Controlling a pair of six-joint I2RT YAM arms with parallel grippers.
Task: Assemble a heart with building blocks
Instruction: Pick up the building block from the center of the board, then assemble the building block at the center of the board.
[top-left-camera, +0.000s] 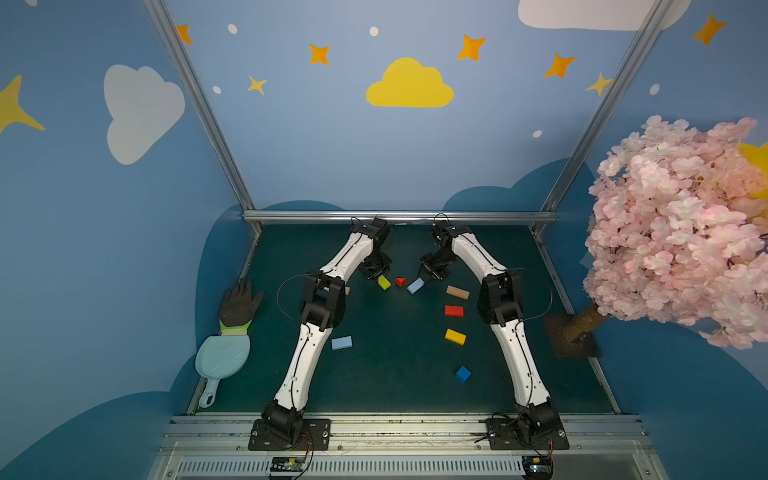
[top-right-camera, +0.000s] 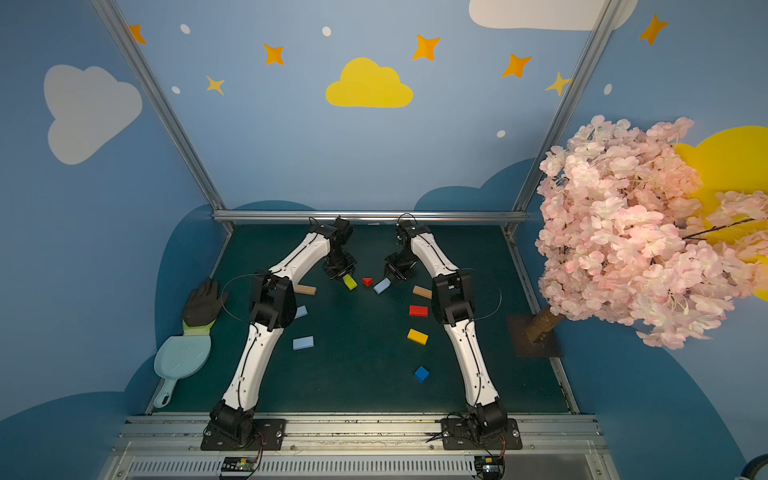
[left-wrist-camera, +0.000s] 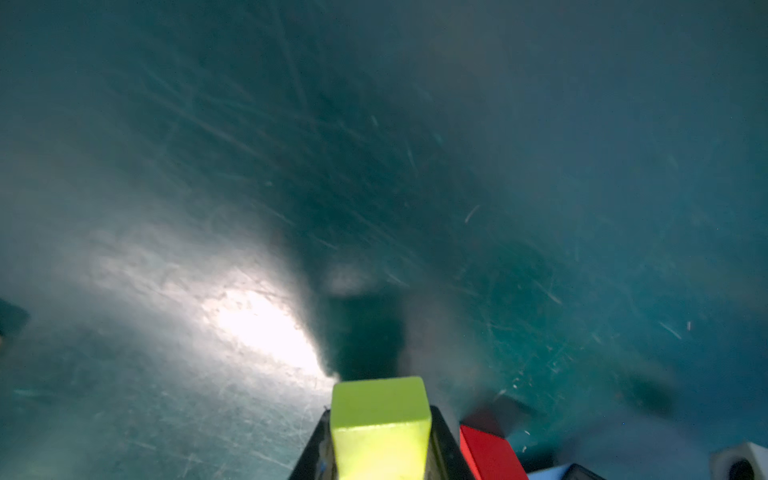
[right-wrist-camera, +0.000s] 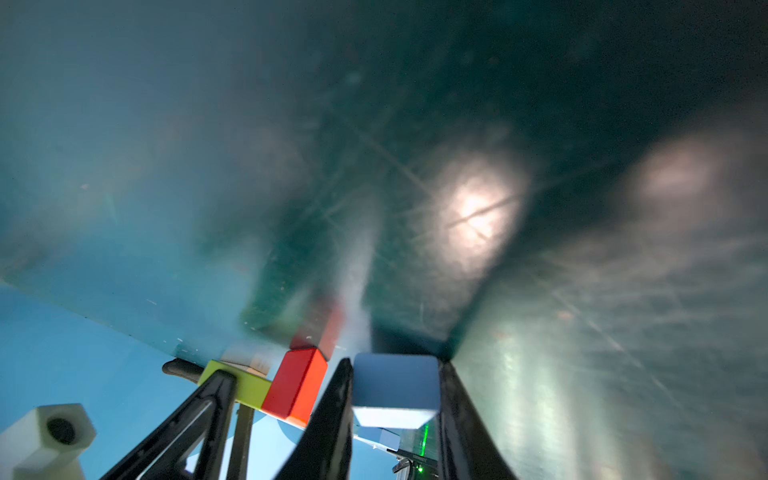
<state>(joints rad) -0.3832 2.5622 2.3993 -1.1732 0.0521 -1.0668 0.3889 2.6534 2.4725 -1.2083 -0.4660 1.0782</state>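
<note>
At the back middle of the green mat (top-left-camera: 395, 374) lies the red wedge (top-left-camera: 400, 281) (top-right-camera: 367, 281). My left gripper (top-left-camera: 380, 276) (left-wrist-camera: 380, 410) is shut on a lime green block (top-left-camera: 384, 282) (left-wrist-camera: 379, 428) just left of the wedge. On the wedge's other side my right gripper (top-left-camera: 422, 279) (right-wrist-camera: 395, 362) is shut on a light blue block (top-left-camera: 415, 286) (right-wrist-camera: 395, 386). A tan block (top-left-camera: 457, 292), a red block (top-left-camera: 454, 310), a yellow block (top-left-camera: 455, 336) and the dark blue cube (top-left-camera: 462, 374) lie in a spaced curve on the right.
Another light blue block (top-left-camera: 341, 342) lies left of centre. A tan block (top-right-camera: 305, 289) and a light blue block (top-right-camera: 301, 311) peek out beside the left arm. A dark glove (top-left-camera: 239, 305) and pale blue scoop (top-left-camera: 222, 357) lie off the mat's left edge. A pink tree (top-left-camera: 681, 232) stands right.
</note>
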